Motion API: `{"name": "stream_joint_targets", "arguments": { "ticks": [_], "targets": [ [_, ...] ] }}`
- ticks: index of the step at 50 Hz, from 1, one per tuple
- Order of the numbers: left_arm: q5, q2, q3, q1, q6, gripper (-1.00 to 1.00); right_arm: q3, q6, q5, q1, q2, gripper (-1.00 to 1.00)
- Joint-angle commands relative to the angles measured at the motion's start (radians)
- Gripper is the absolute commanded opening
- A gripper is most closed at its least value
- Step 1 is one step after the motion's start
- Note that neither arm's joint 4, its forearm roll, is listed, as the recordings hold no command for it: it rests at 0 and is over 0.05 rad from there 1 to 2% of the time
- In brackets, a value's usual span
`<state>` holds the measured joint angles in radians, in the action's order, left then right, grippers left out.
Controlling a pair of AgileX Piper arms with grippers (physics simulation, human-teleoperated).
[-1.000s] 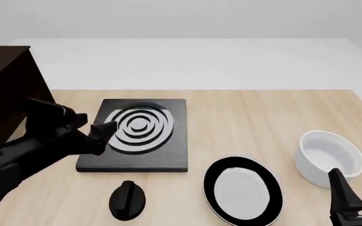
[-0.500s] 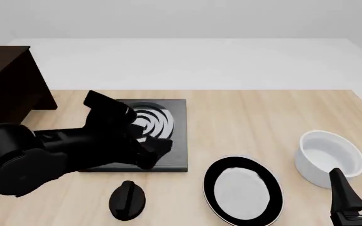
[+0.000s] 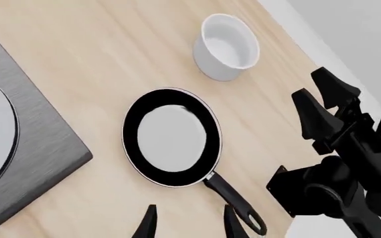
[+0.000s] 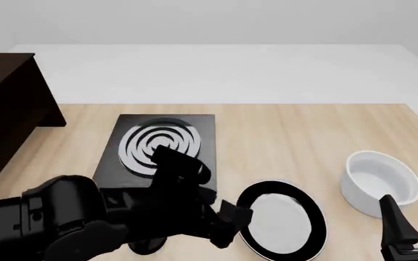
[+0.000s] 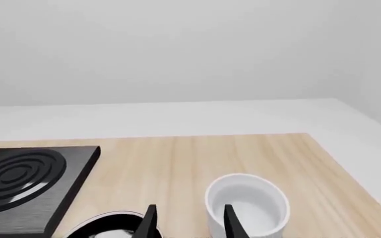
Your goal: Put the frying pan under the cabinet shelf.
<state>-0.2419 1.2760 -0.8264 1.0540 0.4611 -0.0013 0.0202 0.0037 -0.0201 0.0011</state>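
Observation:
The frying pan (image 4: 283, 222), black with a pale inside, lies on the table at the front, right of centre. In the left wrist view the frying pan (image 3: 172, 136) shows whole, with its short black handle (image 3: 235, 204) close to one fingertip. My left gripper (image 4: 232, 222) is open and empty, just left of the pan's rim; it also shows in the left wrist view (image 3: 189, 225). The dark cabinet shelf (image 4: 6, 103) stands at the far left. My right gripper (image 4: 416, 220) is open and empty at the front right corner; it also shows in the right wrist view (image 5: 188, 223).
A flat black slab with grey rings (image 4: 161, 149) lies left of centre, partly behind my left arm. A deep white bowl (image 4: 380, 182) stands right of the pan, just ahead of my right gripper. The right arm (image 3: 343, 168) shows in the left wrist view beyond the pan's handle.
My left arm has swung right and toward the front, from over the ringed slab to the pan's left rim. The pan, bowl and right gripper have not moved.

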Motion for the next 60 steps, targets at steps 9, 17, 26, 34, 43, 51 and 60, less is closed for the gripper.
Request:
{"name": "stream_joint_targets", "arguments": {
  "ticks": [9,17,26,34,43,51,60],
  "targets": [
    [0.158,0.067,0.048,0.146,0.236,1.00,0.000,0.014,0.004,0.002,0.000,1.00],
    [0.212,0.112,0.065,0.175,0.273,1.00,0.000,0.018,0.003,0.003,0.000,1.00],
    [0.302,0.150,0.100,0.177,0.370,1.00,0.001,0.028,0.004,0.003,0.000,1.00],
    [0.359,0.187,0.117,0.170,0.411,1.00,0.001,0.037,0.004,0.001,0.001,1.00],
    [0.430,0.229,0.143,0.194,0.472,1.00,0.001,0.045,0.008,0.001,0.001,1.00],
    [0.484,0.253,0.165,0.233,0.523,1.00,0.001,0.048,0.011,0.001,0.001,1.00],
    [0.552,0.288,0.195,0.257,0.565,1.00,0.001,0.050,0.013,0.002,0.001,1.00]
  ]
}}
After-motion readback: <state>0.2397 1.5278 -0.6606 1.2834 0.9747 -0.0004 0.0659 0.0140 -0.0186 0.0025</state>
